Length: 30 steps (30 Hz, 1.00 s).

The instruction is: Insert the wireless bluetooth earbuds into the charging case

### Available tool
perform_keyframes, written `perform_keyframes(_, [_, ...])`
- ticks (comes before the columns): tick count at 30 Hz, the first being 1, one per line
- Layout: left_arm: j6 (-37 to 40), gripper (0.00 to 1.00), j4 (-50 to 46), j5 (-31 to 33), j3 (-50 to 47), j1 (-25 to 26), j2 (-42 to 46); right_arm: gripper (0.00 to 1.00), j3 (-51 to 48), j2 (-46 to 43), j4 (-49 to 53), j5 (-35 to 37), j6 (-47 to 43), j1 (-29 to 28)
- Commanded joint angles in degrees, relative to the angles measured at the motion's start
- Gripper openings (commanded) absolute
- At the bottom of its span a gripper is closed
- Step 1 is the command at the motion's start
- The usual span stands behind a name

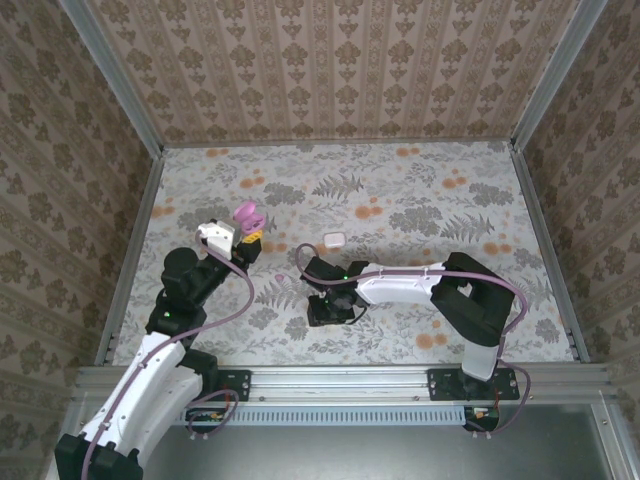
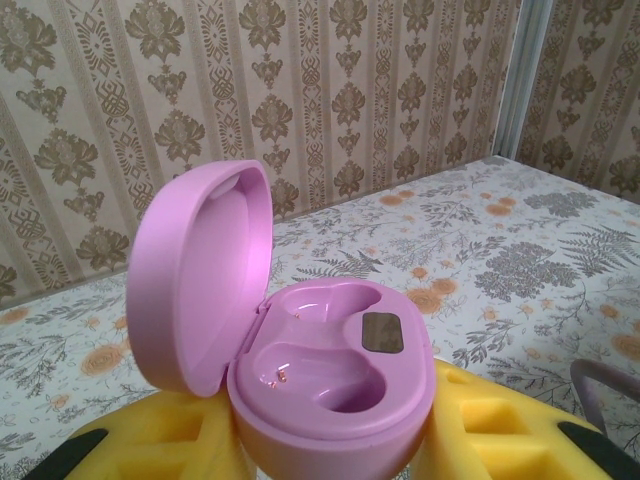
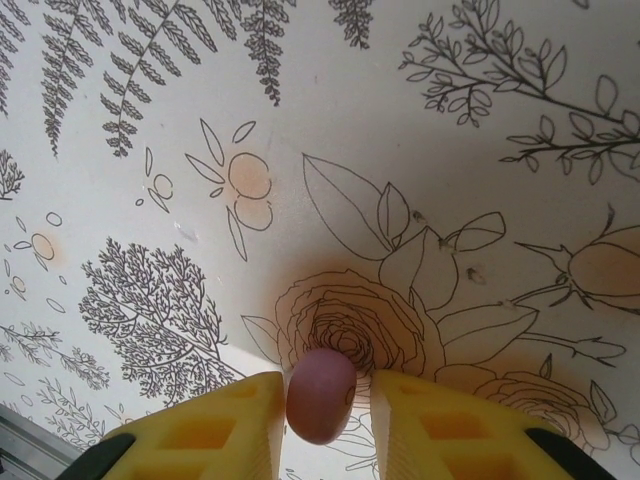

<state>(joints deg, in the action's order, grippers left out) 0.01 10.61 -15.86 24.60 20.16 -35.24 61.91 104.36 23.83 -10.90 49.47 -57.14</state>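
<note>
My left fingers (image 2: 150, 445) clamp the open pink charging case (image 2: 335, 395) over the left side of the bench (image 1: 420, 190), its lid (image 2: 200, 270) standing upright. My right fingers (image 3: 235, 420) sit narrow and low over the bench with a pink earbud (image 3: 321, 395) between them. I cannot tell whether they grip it. A white box (image 1: 333, 240) lies near them.

Left arm (image 1: 140, 385), right arm (image 1: 400, 283): white shells, black joints, green lights; lilac cables (image 1: 245, 290); claw fingers (image 3: 220, 430) yellow, pocketed.
</note>
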Motion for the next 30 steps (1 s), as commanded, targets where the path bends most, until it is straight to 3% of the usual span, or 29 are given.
perform_keyframes(1, [-0.27,0.37,0.44,-0.85,-0.25,-0.15,0.68,0.3,1.3,2.3,0.8,-0.09,-0.05,0.5])
perform_keyframes(12, [-0.29,0.37,0.38,-0.8,-0.38,-0.12,0.61,0.29,1.81,4.25,-2.63,-3.87,0.62,0.36])
perform_keyframes(22, [-0.36,0.37,0.36,-0.93,-0.27,-0.12,0.75,0.28,9.46,8.52,8.05,0.79,-2.03,-1.56])
perform_keyframes(30, [-0.3,0.37,0.35,-0.75,-0.22,-0.12,0.83,0.26,9.81,8.13,5.52,0.38,-1.63,-2.01])
